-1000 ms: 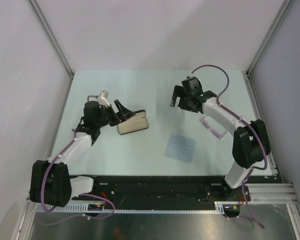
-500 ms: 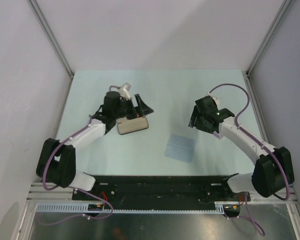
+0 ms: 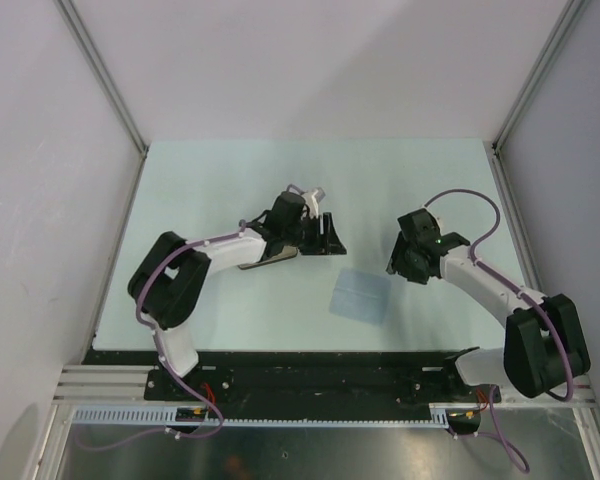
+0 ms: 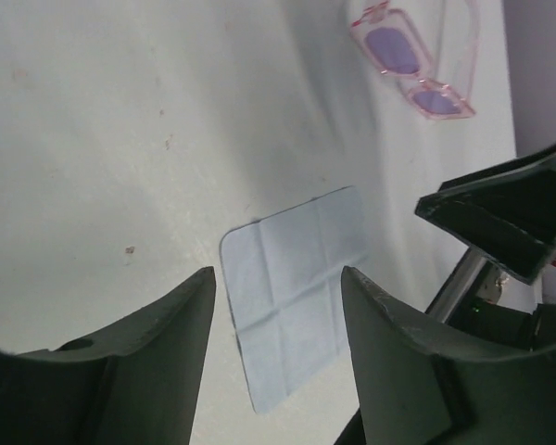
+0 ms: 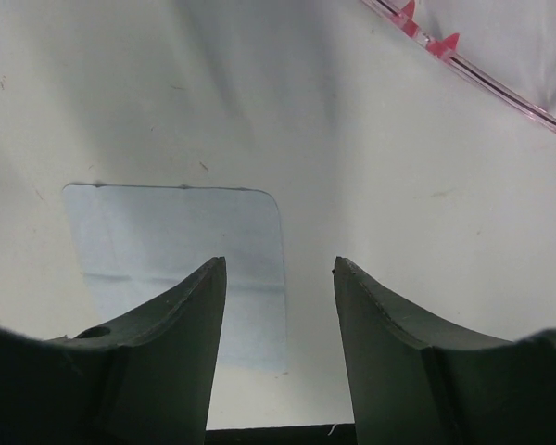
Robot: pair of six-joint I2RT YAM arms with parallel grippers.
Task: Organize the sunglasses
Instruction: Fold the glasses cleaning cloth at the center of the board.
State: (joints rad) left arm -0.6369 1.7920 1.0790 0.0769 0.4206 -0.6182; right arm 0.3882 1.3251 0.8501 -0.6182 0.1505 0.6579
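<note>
Black-fingered left hand (image 3: 332, 240) and right hand (image 3: 393, 268) both hang part-open, empty, near blue cloth (image 3: 361, 295)

Sunglasses (image 4: 413, 76) showing glossy translucent pink plastic frame, smooth purple-tinted lenses. Cloth (image 4: 292, 292) looking soft, matt, light blue, carrying fold creases. Counter (image 4: 120, 111) appearing smooth, matt, pale, faintly speckled. Left gripper (image 4: 278, 278) and right gripper (image 5: 278, 264) jaws looking dark matt plastic.

Both the left fingers (image 4: 157, 362) and right fingers (image 5: 167, 352) narrowed, nearing the cloth (image 3: 360, 295).
</note>
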